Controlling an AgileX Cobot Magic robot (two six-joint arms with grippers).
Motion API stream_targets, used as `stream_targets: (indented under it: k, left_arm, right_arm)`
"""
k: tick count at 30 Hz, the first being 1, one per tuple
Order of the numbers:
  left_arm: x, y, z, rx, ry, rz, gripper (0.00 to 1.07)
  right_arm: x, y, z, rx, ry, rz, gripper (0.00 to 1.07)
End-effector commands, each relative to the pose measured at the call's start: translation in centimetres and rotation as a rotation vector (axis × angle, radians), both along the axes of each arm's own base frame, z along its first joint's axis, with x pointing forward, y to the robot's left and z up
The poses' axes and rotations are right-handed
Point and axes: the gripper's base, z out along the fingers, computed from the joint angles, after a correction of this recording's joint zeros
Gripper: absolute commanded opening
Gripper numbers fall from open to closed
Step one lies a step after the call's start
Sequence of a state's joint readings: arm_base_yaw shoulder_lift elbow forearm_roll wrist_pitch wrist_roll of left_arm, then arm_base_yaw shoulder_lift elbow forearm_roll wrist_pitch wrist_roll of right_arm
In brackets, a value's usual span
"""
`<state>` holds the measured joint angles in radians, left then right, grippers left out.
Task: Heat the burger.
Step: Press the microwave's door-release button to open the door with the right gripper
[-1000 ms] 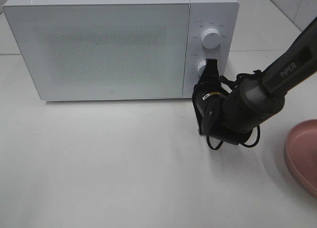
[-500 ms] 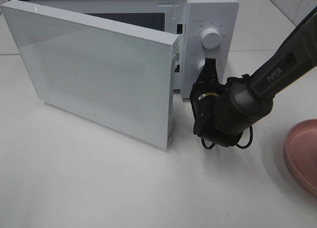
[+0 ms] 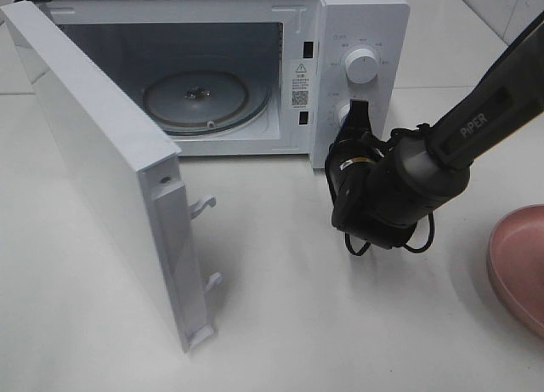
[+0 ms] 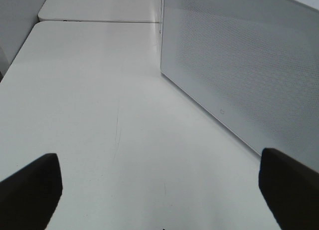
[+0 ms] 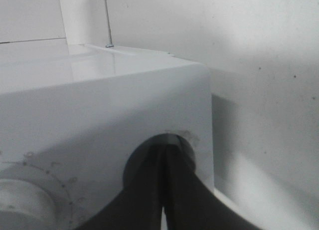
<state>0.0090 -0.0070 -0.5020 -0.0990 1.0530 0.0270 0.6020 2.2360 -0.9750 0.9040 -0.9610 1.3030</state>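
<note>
The burger is out of view. A white microwave (image 3: 365,18) stands at the back with its door (image 3: 102,171) swung wide open to the left. An empty glass turntable (image 3: 195,99) shows inside. My right gripper (image 3: 357,110) is shut, its tips against the lower button on the control panel; in the right wrist view the closed fingertips (image 5: 164,152) press into that round recess. My left gripper (image 4: 159,190) is open with nothing between its fingers, high over the table beside the door's outer face (image 4: 249,65). It does not show in the high view.
A pink plate (image 3: 518,264) is cut off by the right edge of the high view; nothing shows on its visible part. The upper knob (image 3: 361,66) sits above my right gripper. The open door juts far out over the left of the table.
The microwave door has swung from fully closed to wide open toward the left. My right gripper has stayed at the lower button, shifting only slightly.
</note>
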Motion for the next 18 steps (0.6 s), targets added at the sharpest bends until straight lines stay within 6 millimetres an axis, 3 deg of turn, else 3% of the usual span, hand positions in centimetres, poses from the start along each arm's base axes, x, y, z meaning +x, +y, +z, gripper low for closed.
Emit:
stream_targets:
  k: [1, 14, 18]
  left_arm:
    - [-0.2, 0.0, 0.0, -0.001, -0.030, -0.004, 1.00]
    - [-0.2, 0.0, 0.0, -0.001, -0.030, -0.004, 1.00]
    - [-0.2, 0.0, 0.0, -0.001, -0.030, -0.004, 1.00]
  right_arm:
    - [2.2, -0.2, 3.1, -0.053, -0.212, 0.058, 0.00]
    - [0.6, -0.1, 3.0, -0.047, -0.072, 0.163, 0.00]
    - [-0.7, -0.5, 3.1, -0.082, 0.005, 0.215, 0.01]
